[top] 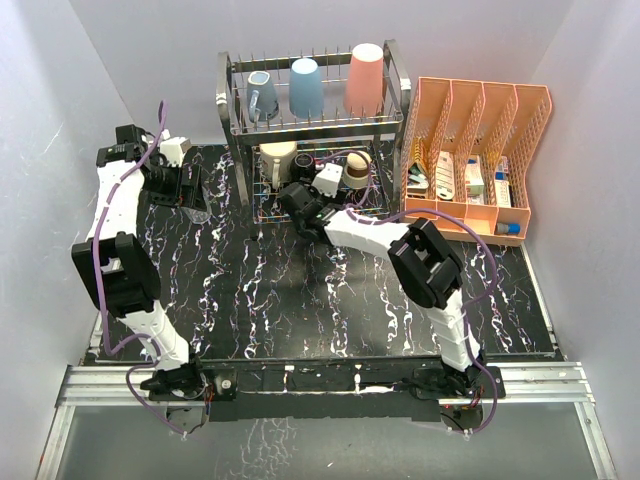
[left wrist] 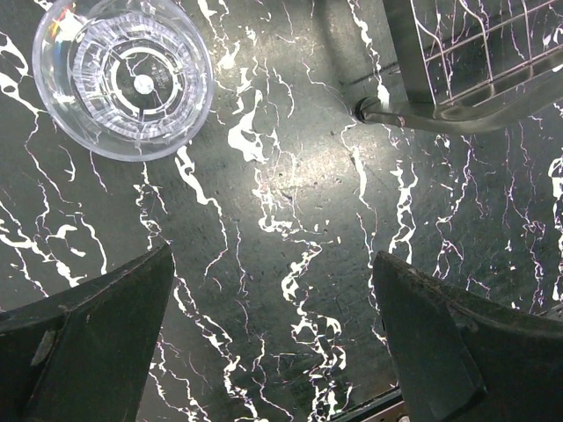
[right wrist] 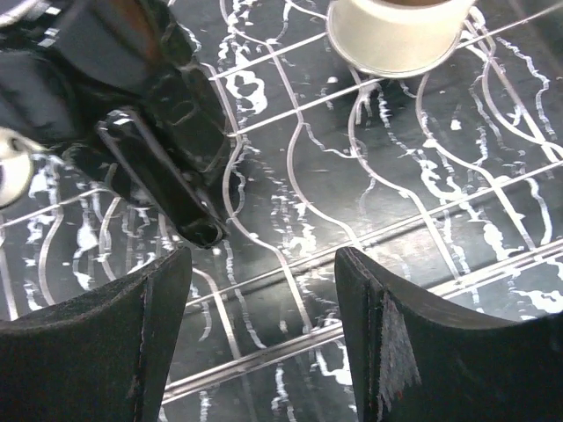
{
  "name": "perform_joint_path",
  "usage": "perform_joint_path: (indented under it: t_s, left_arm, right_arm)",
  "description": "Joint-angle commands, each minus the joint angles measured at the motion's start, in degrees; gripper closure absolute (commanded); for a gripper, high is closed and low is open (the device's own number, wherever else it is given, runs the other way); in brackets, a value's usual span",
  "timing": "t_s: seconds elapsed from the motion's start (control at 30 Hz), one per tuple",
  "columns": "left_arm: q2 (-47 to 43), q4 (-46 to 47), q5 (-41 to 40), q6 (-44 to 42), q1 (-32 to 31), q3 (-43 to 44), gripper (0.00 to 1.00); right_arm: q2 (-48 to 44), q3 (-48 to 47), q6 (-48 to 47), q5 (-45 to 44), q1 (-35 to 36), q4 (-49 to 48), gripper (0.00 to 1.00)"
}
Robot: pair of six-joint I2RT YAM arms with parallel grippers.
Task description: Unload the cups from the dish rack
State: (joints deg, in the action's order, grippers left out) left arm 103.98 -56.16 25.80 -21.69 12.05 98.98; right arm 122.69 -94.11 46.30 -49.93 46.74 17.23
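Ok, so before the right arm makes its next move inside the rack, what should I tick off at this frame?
1. Right gripper empty, jaws apart: ok.
2. Dark mug lined up in the gap: not ok; it lies ahead, toward the left finger.
3. Cream cup clear of the fingers: ok.
4. Left gripper open and empty: ok.
5. Clear glass out of the dish rack, on the table: ok.
6. Upper tier unloaded: not ok; grey-blue mug, light-blue tumbler and salmon-pink tumbler sit there.
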Motion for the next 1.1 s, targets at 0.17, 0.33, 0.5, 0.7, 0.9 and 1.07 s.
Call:
perform_joint_path:
  t_s: [0.17, 0.33, 0.5, 0.7, 0.9, 1.07]
  left_arm:
    - [-4.96, 0.12, 1.78, -0.81, 0.35, -1.37, 0.06]
    - [-4.94, 0.13, 2.1, -0.65, 0.34, -1.37, 0.06]
    - [-4.6, -0.29, 2.57, -0.46, 0.34, -0.88, 0.06]
    - [-4.67, -1.42, 4.33, -1.38, 0.34, -0.84, 0.06]
    - [-5.5, -1.86, 8.48, -2.6, 0.34, -3.45, 0.03]
    - [-6.67, -4.03, 12.19, -5.87, 0.39, -5.55, 0.03]
  right_arm:
    - [-6.68, 5.18, -18.75, 8.92, -1.45, -16.85, 0.26]
    - [-5.6, 3.01, -23.96, 17.76, -4.29, -16.74, 0.21]
    - [-3.23, 0.22, -26.9, 20.03, -5.88, -15.47, 0.2]
    - [0.85, -4.47, -32.25, 21.62, -6.23, -15.15, 0.25]
    - [2.63, -5.44, -34.55, 23.97, -6.31, -18.11, 0.37]
    - [1.92, -4.33, -34.68, 24.22, -6.23, -19.02, 0.55]
